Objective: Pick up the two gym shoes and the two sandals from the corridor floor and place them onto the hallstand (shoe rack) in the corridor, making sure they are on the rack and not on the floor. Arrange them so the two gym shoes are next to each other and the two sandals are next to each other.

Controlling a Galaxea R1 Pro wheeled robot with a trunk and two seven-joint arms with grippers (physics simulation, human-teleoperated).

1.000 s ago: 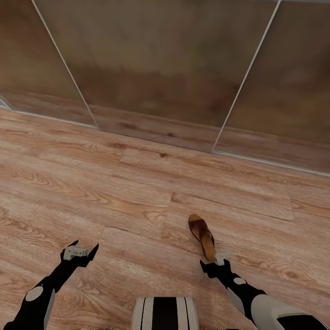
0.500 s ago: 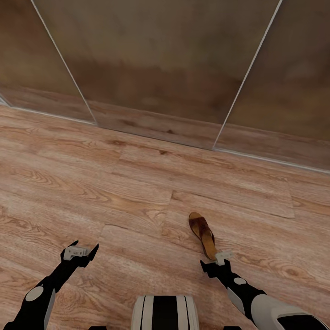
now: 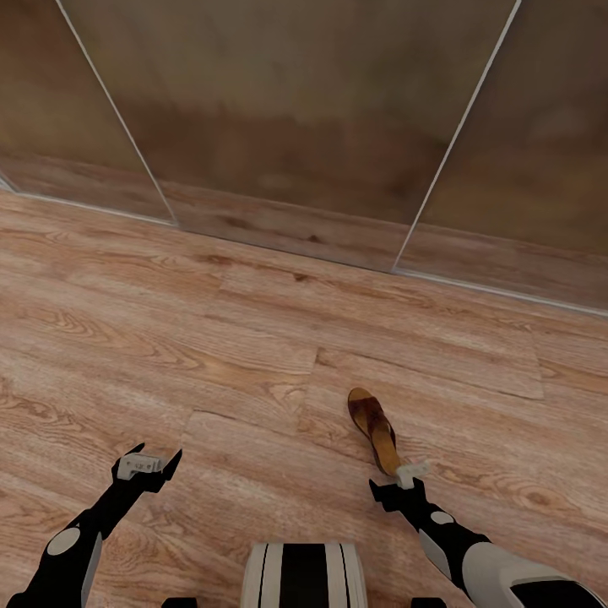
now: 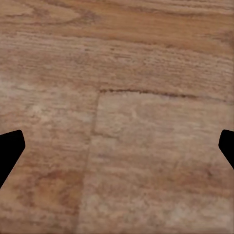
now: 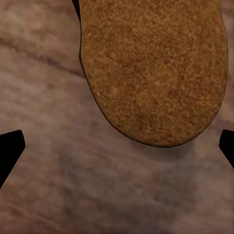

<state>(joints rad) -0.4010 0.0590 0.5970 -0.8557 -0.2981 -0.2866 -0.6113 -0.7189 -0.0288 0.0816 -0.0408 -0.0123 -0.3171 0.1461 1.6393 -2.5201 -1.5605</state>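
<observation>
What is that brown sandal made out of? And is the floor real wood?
The sandal looks like brown leather: its footbed shows a fuzzy, suede-like grain, with darker straps. The floor looks like matte wood planks, with grain swirls and plank seams, but whether it is real wood or printed laminate can't be told.

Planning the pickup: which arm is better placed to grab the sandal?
Right. The right gripper hangs open at the sandal's near end; the left gripper hangs over bare floor, well aside.
</observation>
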